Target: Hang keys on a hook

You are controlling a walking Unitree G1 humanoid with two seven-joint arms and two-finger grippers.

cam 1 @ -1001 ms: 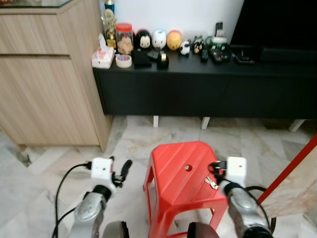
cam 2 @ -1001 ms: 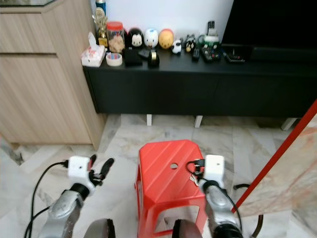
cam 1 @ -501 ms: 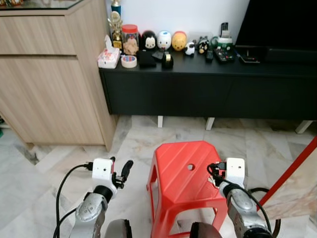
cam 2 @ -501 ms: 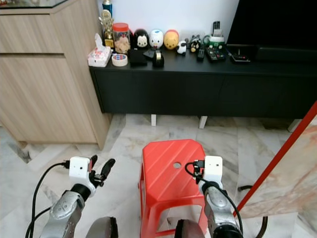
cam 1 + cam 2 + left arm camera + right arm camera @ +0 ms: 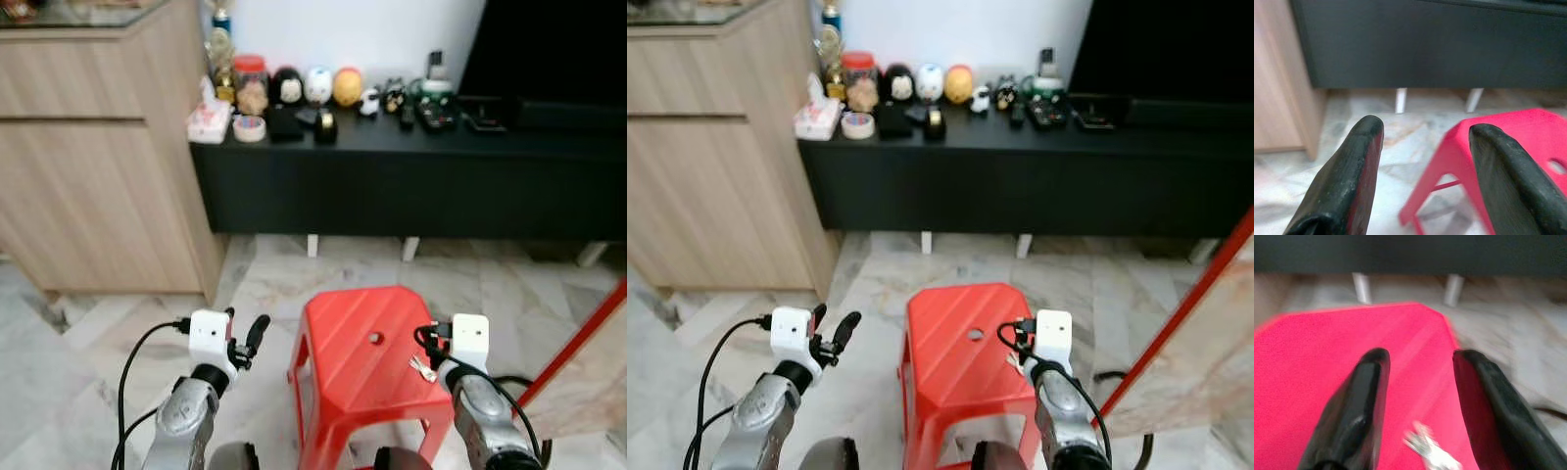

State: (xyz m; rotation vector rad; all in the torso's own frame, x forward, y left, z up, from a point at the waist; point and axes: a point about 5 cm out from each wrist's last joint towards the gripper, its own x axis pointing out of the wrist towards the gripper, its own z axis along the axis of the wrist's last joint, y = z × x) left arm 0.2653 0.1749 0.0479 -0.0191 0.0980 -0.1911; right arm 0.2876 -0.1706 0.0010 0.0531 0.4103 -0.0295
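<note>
Progress on the task is sitting at its very start, read here from the robot's left to its right. Left gripper [image 5: 1420, 161] is hovering over the marble floor [image 5: 88, 343] beside the red stool [image 5: 358, 362], its two black fingers [image 5: 1347, 181] spread wide and holding nothing. Red stool is standing before the black cabinet [image 5: 411, 176]. Keys [image 5: 423, 367] are lying on the stool's seat near its right edge, not yet picked up. Right gripper [image 5: 1418, 396] is poised just above them, fingers parted to a moderate gap with the keys lying between and below the tips. By judgement, grasping, carrying and hanging are all remaining; no hook is appearing among the objects visible.
</note>
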